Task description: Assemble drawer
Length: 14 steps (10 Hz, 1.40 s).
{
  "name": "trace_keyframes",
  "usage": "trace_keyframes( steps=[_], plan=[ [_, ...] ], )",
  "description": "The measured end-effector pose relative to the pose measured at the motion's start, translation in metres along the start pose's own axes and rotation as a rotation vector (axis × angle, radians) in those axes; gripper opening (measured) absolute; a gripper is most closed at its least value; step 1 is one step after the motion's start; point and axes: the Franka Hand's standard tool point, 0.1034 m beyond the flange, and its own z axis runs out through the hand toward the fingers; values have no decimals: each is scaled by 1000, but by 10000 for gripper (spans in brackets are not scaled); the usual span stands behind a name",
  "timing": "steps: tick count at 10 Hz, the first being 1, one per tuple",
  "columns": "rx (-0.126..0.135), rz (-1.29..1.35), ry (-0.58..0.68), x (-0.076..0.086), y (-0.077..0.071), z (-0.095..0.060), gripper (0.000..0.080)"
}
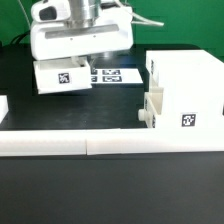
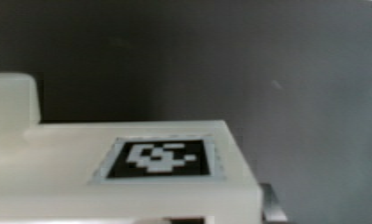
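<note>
The tall white drawer housing [image 1: 185, 92] stands at the exterior view's right, with a tag on its front. A small white tray [image 1: 151, 108] sits in its lower opening and sticks out toward the left. The other tray [image 1: 62, 76], white with a square tag, is under my gripper [image 1: 76, 60] at the back left and looks slightly tilted. In the wrist view this tray [image 2: 162, 160] fills the lower part, tag facing the camera. One grey finger [image 2: 272, 200] lies against its edge. My gripper [image 2: 165, 216] looks shut on this tray; the other finger is hidden.
The marker board [image 1: 110, 73] lies flat on the black table behind the tray. A long low white border wall [image 1: 90, 142] runs across the front, with a short white piece [image 1: 3, 104] at the left edge.
</note>
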Motion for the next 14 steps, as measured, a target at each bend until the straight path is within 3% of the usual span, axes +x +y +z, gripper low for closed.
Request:
trace_keyframes(
  steps=[3,4,6,9,14],
  plan=[
    [-6,-51,31,41,-19,-21,44],
    [-8,-70,34,43,-24,-21,44],
    [-8,-97,32,41,-23,-20,44],
    [-12,-399,22,41,-20,-16,44],
    [-27,-919,21,88,-11,-25,44]
  ],
)
